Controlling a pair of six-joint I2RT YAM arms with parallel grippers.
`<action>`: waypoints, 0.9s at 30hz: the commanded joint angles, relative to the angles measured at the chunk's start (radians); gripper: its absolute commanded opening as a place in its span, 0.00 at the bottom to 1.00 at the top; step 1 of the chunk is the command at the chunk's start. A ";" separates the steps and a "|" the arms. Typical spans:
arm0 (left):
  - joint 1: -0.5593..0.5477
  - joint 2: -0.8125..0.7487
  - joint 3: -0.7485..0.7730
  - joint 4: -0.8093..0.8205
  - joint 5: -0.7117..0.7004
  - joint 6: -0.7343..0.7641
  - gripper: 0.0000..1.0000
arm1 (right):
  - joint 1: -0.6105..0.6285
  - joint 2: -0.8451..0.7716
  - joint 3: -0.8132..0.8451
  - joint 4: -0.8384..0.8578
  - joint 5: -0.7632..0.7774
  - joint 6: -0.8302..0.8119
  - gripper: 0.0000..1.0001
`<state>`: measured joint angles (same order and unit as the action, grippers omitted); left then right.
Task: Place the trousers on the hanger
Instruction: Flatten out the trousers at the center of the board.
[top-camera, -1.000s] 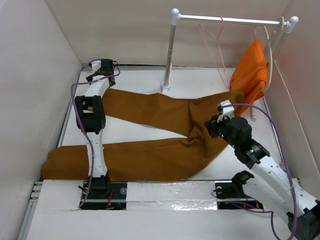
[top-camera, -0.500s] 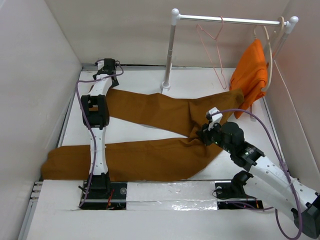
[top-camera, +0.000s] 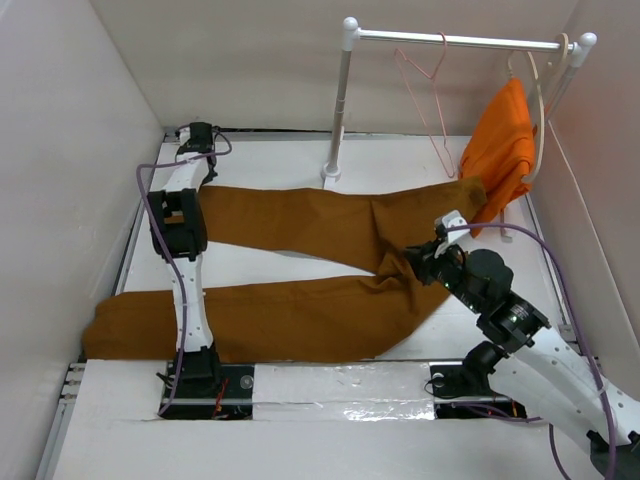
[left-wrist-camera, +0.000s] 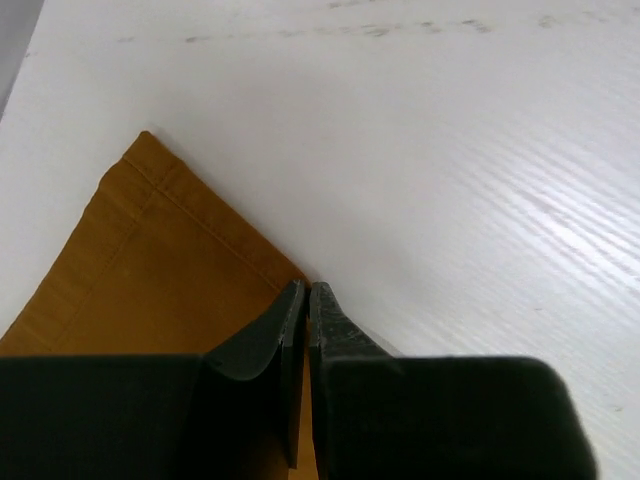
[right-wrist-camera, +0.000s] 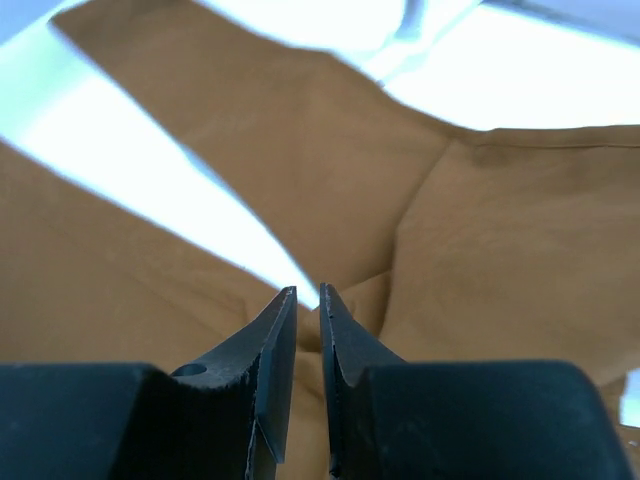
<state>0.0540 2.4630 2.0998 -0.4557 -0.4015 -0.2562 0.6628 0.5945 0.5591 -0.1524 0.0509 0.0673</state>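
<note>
— Why do we clench our left fingers (left-wrist-camera: 262, 345) on the hem corner of the trousers (top-camera: 300, 215)?
— To lift that leg, we think. Our right fingers (right-wrist-camera: 265, 340) hover above the crotch. The trousers lie spread on the surface (top-camera: 300, 165); the hanger (top-camera: 425, 112) hangs bare on the rail (top-camera: 450, 40).

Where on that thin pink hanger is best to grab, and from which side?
Probably one sloping wire side of the pink hanger, approached from the front. It hangs from the rail as an open triangle, so jaws can close across the thin wire; the wall is behind, the orange garment to its right.
</note>
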 joint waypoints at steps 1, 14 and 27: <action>0.092 -0.080 -0.115 -0.052 0.058 -0.043 0.00 | 0.006 0.002 0.044 -0.009 0.098 0.002 0.21; 0.248 -0.553 -0.431 0.262 0.194 -0.258 0.00 | -0.185 0.198 -0.045 0.027 0.394 0.255 0.54; -0.220 -0.621 -0.478 0.350 0.083 -0.192 0.59 | -0.782 0.254 -0.228 0.212 -0.046 0.275 0.69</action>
<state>0.0074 1.9133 1.6321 -0.1505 -0.2596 -0.4774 -0.0410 0.8436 0.3553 -0.0803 0.1642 0.3264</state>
